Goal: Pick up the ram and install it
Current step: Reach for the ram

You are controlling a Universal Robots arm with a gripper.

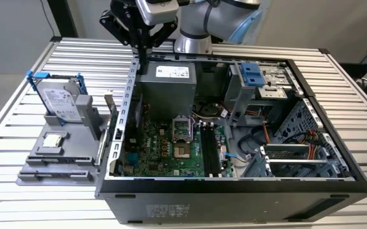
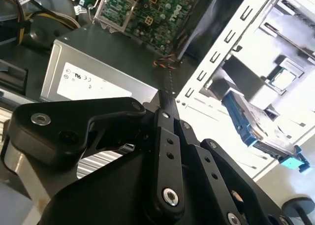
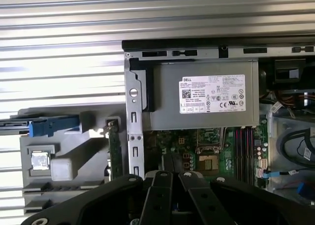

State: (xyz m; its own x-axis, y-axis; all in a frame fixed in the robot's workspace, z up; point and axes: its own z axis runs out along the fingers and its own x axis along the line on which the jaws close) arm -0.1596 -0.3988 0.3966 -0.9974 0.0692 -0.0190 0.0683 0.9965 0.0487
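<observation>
Finds the gripper [image 1: 143, 58] raised over the back edge of the open computer case [image 1: 234, 198], just above the power supply [image 1: 168, 86] and close to the side wall toward the exterior view's left. Shows its black fingers [image 2: 166, 112] pressed together in the second wrist view, clamping nothing. Places an expansion card on edge in a slot of the grey fixture [image 1: 56, 164], just beside the case's outer wall, apart from the gripper and untouched. Sets on the same fixture a hard drive with a blue bracket [image 1: 59, 100], upright, and a small square processor chip [image 1: 53, 140] lying flat. Lays the green motherboard [image 1: 164, 152] on the case floor, with a CPU socket [image 1: 182, 138] and, beside it toward the exterior view's right, dark memory slots [image 1: 210, 148]. Rests everything on a slatted metal table [image 1: 12, 119].
</observation>
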